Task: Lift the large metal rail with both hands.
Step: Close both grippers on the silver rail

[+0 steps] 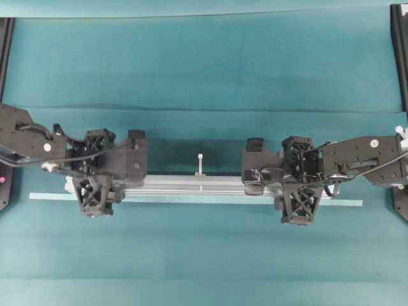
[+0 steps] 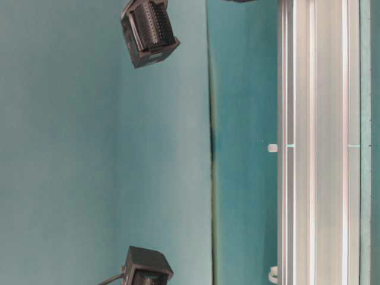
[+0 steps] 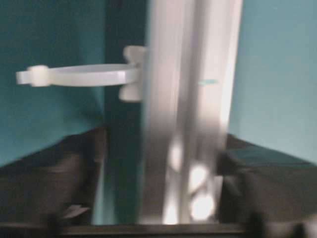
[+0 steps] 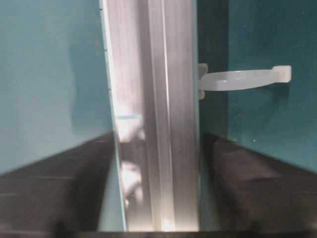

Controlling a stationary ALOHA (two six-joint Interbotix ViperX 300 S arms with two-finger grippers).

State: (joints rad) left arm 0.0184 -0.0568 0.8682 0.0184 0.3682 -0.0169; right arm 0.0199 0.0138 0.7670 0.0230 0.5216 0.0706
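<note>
Overhead exterior: pale tape strip (image 1: 347, 203) beside rail (image 1: 191, 185).

1. The large metal rail (image 1: 191, 185) lies across the middle of the tabletop (image 1: 204, 64), barring any low pass from front to back.
2. The left gripper (image 1: 95, 173) and the right gripper (image 1: 299, 182) straddle the rail near its two ends, filling that room.
3. A white peg (image 1: 200, 163) stands at mid-rail on the far edge, between the grippers.
4. A pale tape strip (image 1: 347, 203) lies flat along the rail's near side.
5. Teal tabletop lies bare beyond and before the rail.
</note>
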